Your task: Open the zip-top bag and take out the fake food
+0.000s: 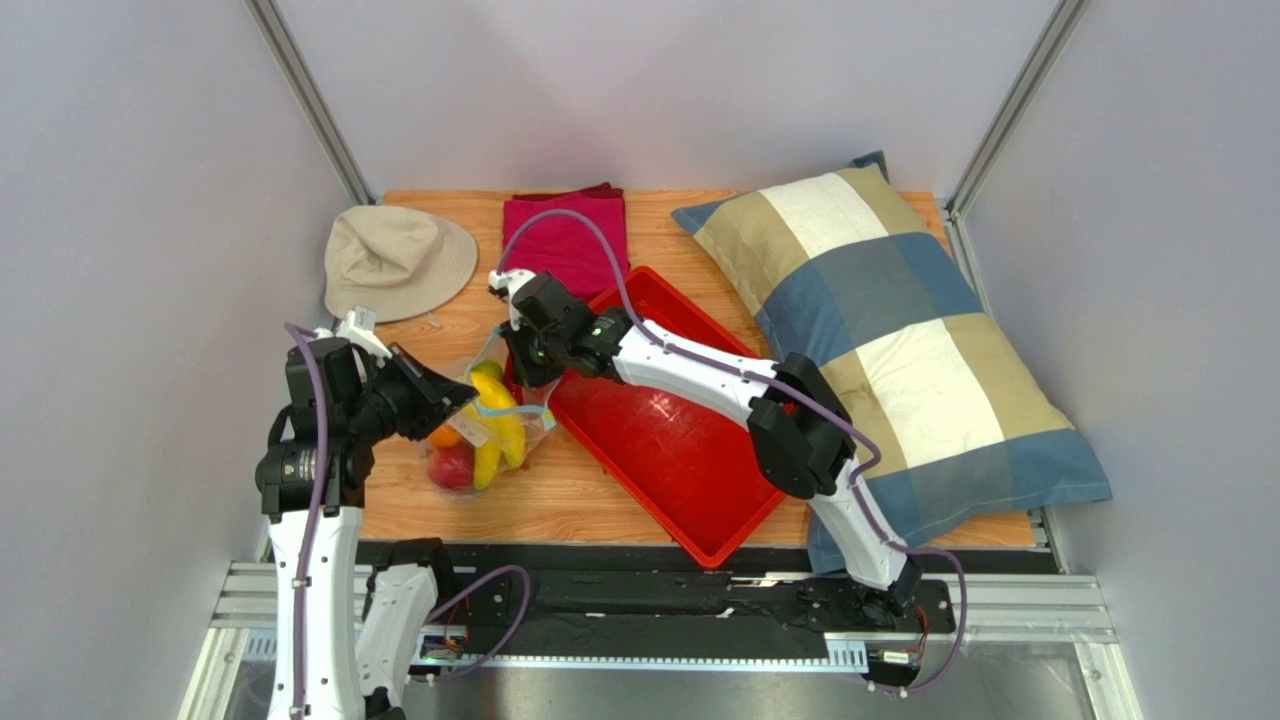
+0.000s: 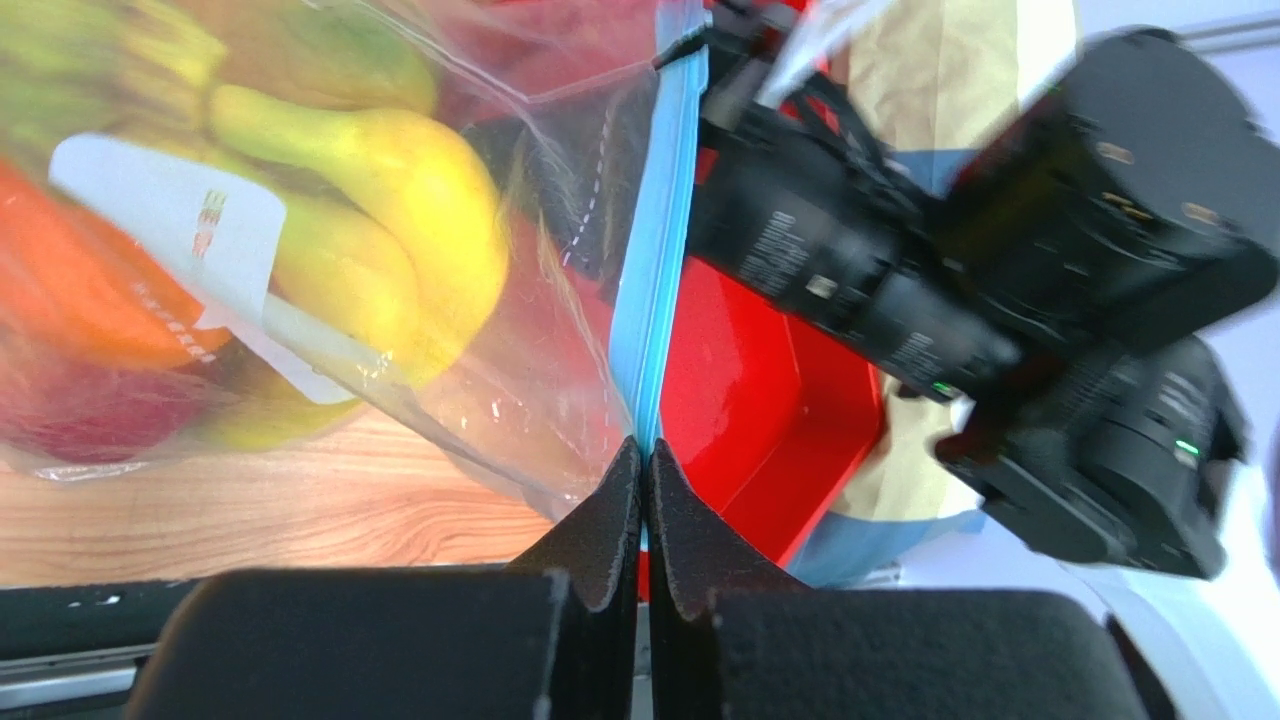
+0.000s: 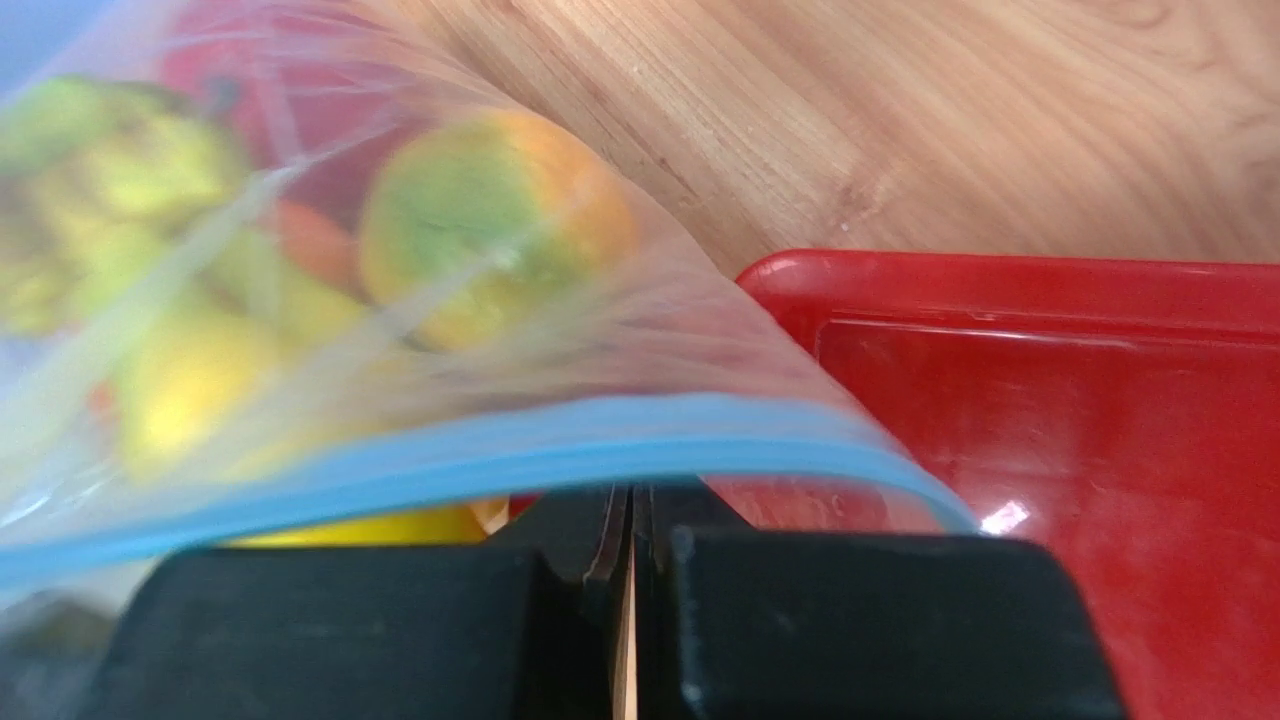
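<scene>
The clear zip-top bag (image 1: 484, 420) hangs above the wood between both grippers, its blue zip strip (image 2: 663, 255) curving around the open mouth. Inside it, the fake food shows: yellow bananas (image 1: 501, 417), a red apple (image 1: 448, 468) and a green-orange mango (image 3: 496, 210). My left gripper (image 2: 646, 450) is shut on the strip. My right gripper (image 3: 631, 507) is shut at the bag's mouth, with the blue strip (image 3: 526, 450) crossing its fingertips and hiding them. A white label (image 2: 181, 225) sits on the bag's side.
A red tray (image 1: 684, 465) lies just right of the bag, under my right arm (image 1: 706, 375). A beige hat (image 1: 394, 258) and a folded red cloth (image 1: 568, 233) sit at the back. A big checked pillow (image 1: 902, 330) fills the right side.
</scene>
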You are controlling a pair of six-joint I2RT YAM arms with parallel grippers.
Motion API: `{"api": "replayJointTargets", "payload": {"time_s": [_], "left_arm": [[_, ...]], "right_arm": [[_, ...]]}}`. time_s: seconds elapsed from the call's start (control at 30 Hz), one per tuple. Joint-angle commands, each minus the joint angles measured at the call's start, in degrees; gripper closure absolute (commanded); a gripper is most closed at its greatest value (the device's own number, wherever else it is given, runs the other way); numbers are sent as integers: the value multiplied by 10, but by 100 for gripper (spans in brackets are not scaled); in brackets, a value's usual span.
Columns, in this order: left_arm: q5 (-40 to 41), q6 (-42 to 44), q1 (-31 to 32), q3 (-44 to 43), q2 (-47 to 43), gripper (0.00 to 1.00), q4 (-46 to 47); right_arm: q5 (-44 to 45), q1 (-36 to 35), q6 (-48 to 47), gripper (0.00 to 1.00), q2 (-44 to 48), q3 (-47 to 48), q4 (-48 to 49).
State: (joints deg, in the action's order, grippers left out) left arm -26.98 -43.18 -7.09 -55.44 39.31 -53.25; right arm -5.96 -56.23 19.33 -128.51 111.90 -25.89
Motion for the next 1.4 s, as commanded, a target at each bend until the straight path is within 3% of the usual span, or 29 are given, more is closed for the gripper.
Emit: {"api": "replayJointTargets", "payload": {"time_s": [0.0,0.1,0.27,0.43,0.47,0.83,1.37], "left_arm": [[42,-3,2,-1,-6,100,-10],[68,-5,2,-5,0,100,-8],[43,-6,2,-12,9,100,5],[23,-8,2,-11,9,100,9],[22,-9,2,-11,10,100,10],[4,-11,2,-12,10,100,8],[-1,-12,2,-1,0,100,-1]], "right_arm": [[35,-12,-50,100,130,-14,-11],[45,-14,-61,100,165,-41,-26],[46,-13,-54,99,179,-60,-23],[24,-13,21,79,166,-73,-18],[25,-13,27,71,162,-77,-8],[52,-4,75,51,92,-43,-32],[110,-9,84,54,54,-27,57]]}}
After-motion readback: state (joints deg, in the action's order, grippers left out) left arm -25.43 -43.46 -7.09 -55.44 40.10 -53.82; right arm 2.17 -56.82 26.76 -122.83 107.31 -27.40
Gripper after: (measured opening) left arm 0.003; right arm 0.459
